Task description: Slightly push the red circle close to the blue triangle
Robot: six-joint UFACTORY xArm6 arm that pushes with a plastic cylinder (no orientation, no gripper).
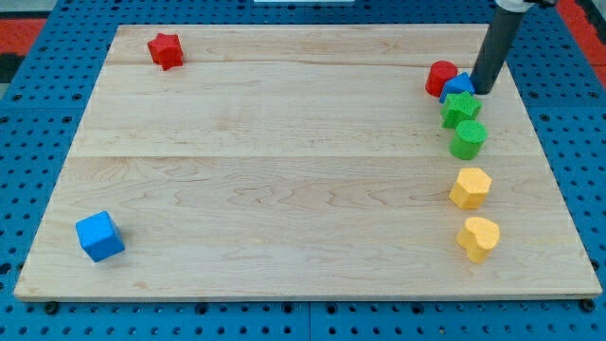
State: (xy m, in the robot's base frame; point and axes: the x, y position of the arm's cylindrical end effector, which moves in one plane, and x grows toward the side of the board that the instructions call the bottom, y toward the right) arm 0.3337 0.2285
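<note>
Two task blocks touch at counter top right: red circle against blue triangle. My tip beside triangle's right. No jaws on rod. Task looks nearly done.

Wooden board on a blue pegboard, as I see it:
- my tip, upper right, touching the blue triangle
- red circle, against the triangle's left
- green star, green cylinder, yellow hexagon, yellow heart in a column below
- red star, top left
- blue cube, bottom left
</note>
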